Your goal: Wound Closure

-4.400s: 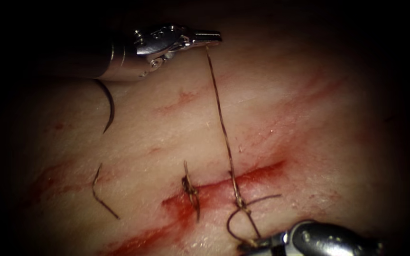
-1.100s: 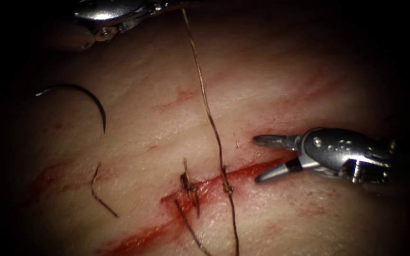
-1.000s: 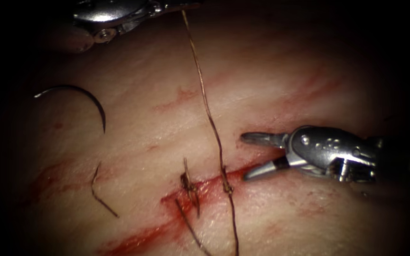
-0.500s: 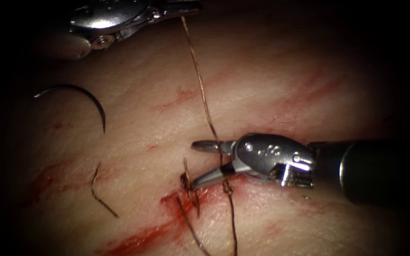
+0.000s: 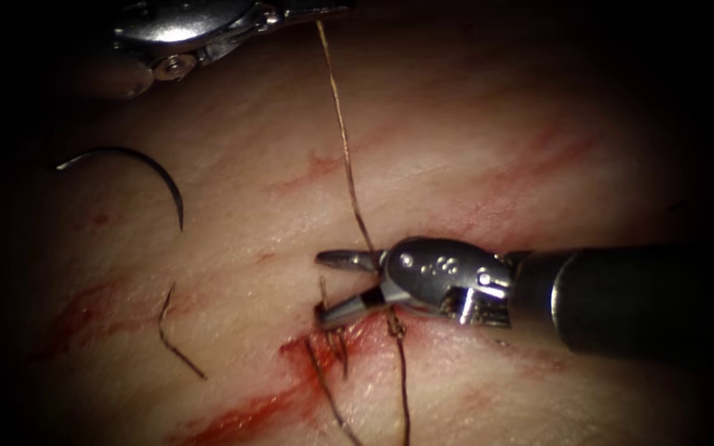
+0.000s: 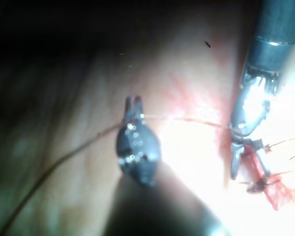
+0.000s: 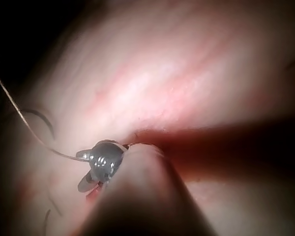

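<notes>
Thread (image 5: 347, 157) runs taut from the left tool (image 5: 311, 11), clamped on it, down to a knot in the cut (image 5: 291, 363). The right tool (image 5: 349, 285) straddles it, jaws apart; closing just above the knot seems wise. The needle (image 5: 146, 169) lies loose, left of the cut. Left wrist view: the left tool (image 6: 134, 104) pinches the thread (image 6: 187, 119). Right wrist view: the right tool (image 7: 83, 169), jaws parted, meets the thread (image 7: 24, 118).
</notes>
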Robot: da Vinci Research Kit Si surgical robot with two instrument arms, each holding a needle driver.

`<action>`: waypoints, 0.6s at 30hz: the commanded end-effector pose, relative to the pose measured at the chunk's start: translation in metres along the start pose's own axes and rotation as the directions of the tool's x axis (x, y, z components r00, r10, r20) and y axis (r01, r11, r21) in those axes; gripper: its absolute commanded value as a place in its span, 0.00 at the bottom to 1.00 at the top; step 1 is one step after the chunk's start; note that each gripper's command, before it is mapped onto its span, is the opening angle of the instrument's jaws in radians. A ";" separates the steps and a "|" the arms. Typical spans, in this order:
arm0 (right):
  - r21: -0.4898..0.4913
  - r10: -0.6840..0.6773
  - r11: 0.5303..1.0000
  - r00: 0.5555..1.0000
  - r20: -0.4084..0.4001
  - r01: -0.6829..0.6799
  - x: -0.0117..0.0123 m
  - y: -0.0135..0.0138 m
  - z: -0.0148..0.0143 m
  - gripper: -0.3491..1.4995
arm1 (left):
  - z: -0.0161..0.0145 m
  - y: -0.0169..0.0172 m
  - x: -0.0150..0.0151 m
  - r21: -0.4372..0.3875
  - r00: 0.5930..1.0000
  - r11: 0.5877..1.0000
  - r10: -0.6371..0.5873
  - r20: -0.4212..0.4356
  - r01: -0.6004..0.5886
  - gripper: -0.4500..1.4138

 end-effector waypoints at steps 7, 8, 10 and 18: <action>0.001 -0.001 1.000 1.000 -0.007 0.001 -0.0004 0.0005 0.0008 0.89 | 0.0006 0.0000 -0.0004 -0.004 1.000 1.000 0.001 -0.002 -0.001 0.00; 0.001 -0.001 1.000 1.000 -0.007 0.001 -0.0005 0.0005 0.0008 0.89 | 0.0006 0.0000 -0.0004 -0.003 1.000 1.000 0.001 -0.002 -0.001 0.00; 0.001 -0.003 1.000 1.000 -0.013 0.003 -0.0005 0.0006 0.0008 0.87 | 0.0007 0.0000 -0.0004 -0.005 1.000 1.000 0.001 -0.004 -0.001 0.00; 0.028 -0.015 0.999 0.999 -0.033 0.016 -0.0005 0.0005 0.0005 0.23 | 0.0009 0.0000 -0.0003 -0.006 1.000 1.000 0.000 -0.005 0.000 0.00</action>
